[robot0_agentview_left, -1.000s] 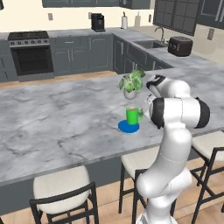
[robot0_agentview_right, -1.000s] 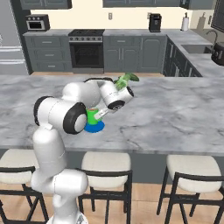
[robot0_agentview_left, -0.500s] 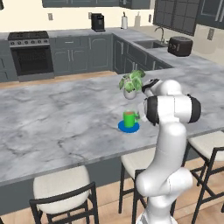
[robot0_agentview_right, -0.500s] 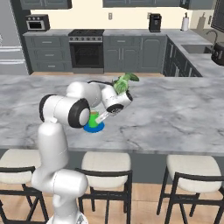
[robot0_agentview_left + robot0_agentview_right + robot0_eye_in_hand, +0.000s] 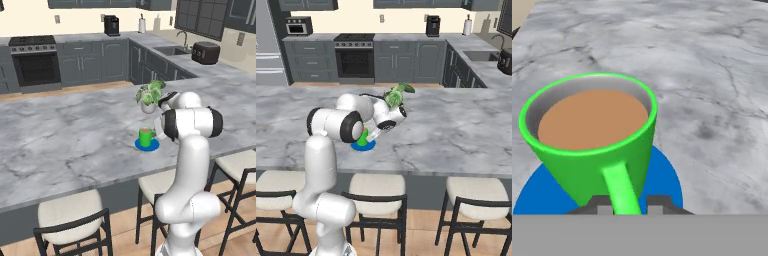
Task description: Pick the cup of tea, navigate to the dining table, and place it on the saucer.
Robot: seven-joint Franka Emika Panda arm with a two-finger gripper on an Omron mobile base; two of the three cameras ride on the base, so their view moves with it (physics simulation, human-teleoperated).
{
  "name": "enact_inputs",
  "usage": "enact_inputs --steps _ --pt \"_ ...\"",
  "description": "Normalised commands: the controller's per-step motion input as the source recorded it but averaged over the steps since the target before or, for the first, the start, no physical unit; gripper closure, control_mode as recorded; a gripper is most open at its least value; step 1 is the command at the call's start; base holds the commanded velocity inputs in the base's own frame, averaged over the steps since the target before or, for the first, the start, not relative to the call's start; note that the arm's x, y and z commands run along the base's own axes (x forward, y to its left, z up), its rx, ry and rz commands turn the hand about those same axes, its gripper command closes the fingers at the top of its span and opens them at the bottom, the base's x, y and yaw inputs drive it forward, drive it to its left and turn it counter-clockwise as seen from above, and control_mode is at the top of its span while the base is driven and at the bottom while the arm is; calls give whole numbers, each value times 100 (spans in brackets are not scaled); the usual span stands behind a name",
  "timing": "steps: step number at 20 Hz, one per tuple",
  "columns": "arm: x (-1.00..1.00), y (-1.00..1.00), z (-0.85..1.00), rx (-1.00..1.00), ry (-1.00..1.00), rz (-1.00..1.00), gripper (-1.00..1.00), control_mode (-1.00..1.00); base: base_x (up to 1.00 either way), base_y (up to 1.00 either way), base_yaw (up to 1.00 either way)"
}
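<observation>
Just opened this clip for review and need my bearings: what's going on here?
A white robot arm is at the grey marble dining table, setting down a green cup of tea. The cup stands upright on the blue saucer, tea inside. The pincer sits at the cup's handle, one fingertip on either side; whether it grips is unclear. A potted plant stands just beyond the cup, and stools line the near edge.
</observation>
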Motion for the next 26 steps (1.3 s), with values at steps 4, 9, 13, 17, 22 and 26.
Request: enact_inputs --steps 4,9,13,17,22,26 --pt "5 0 -15 0 -7 2 100 -100 0 0 0" --pt "-1 -1 2 0 -5 1 -100 -100 0 0 0" --pt "-24 -4 30 0 -3 0 -100 -100 0 0 0" --pt "-38 0 58 0 -2 0 -100 -100 0 0 0" --pt "-65 -8 73 0 0 0 -100 -100 0 0 0" --pt "-100 0 38 0 -3 -26 -100 -100 0 0 0"
